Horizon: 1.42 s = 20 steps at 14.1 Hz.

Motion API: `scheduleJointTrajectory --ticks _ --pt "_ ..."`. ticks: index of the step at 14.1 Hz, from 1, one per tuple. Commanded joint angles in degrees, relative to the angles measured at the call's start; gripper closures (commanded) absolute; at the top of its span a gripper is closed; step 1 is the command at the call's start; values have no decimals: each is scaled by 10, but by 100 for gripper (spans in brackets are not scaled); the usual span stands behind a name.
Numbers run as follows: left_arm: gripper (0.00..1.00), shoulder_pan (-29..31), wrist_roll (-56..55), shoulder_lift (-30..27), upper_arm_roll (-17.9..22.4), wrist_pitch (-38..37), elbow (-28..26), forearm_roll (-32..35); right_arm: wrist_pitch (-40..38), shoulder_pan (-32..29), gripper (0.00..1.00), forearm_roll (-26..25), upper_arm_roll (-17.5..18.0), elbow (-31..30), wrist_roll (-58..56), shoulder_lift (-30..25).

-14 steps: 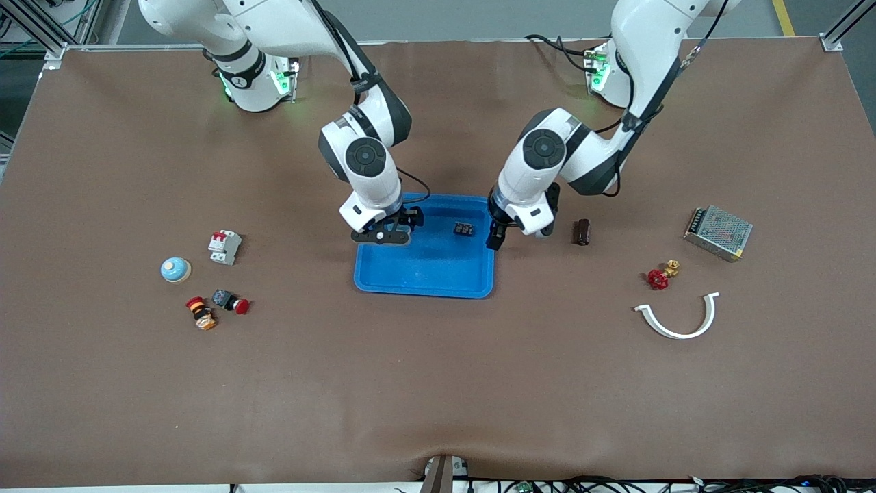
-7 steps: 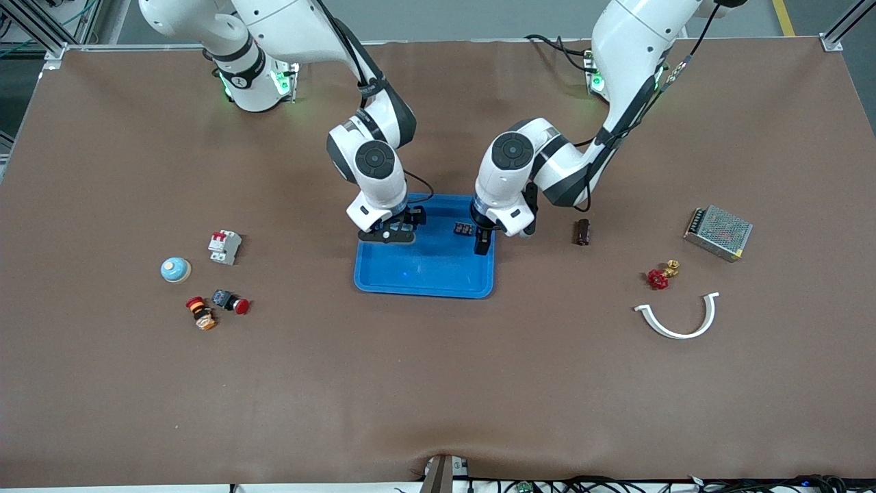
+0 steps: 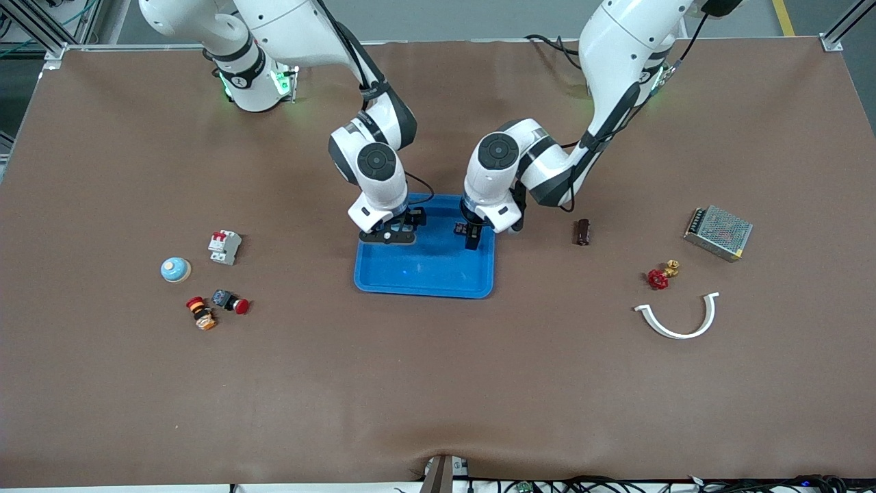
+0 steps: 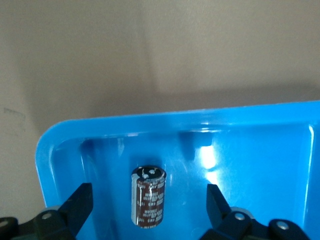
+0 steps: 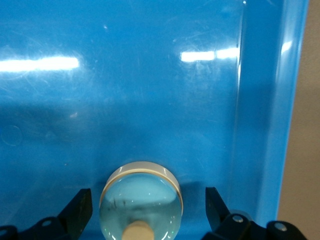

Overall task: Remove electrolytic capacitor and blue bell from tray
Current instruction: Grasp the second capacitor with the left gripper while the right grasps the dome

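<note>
My left gripper (image 4: 148,193) hangs released over the blue tray (image 3: 424,277), fingers wide of the capacitor (image 4: 148,204) lying by a tray corner. The right gripper (image 5: 147,196), also slack, straddles the bell (image 5: 141,205), whose lower edge is cut off. From the front the wrists hide the bell and part of the capacitor. On the table a brown cylinder (image 3: 582,231) lies at the tray's three o'clock and a blue dome (image 3: 175,269) at nine.

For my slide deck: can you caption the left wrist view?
Open left gripper poised over a dark brown capacitor lying near a corner of the blue tray.
</note>
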Motion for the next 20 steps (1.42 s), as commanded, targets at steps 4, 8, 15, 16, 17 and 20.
scheduleJointTrajectory --ticks 4,8,15,16,17,20 --pt "0 -15 -29 24 6 2 28 26 19 15 40 -8 -5 -5 15 6" --pt "0 -21 -43 39 6 1 42 47 16 15 74 -8 -5 -5 14 5" --pt "0 -28 -50 45 7 0 44 55 -185 -10 74 -9 -56 9 -76 -122" --pt "1 -28 -61 45 9 0 46 55 -216 -15 73 -9 -78 8 -116 -147" --pt "67 -28 -78 47 13 -2 53 56 -237 -17 73 -9 -103 7 -156 -169" --pt "100 -27 -76 52 14 -4 57 90 -271 -17 72 -17 -195 6 -327 -196"
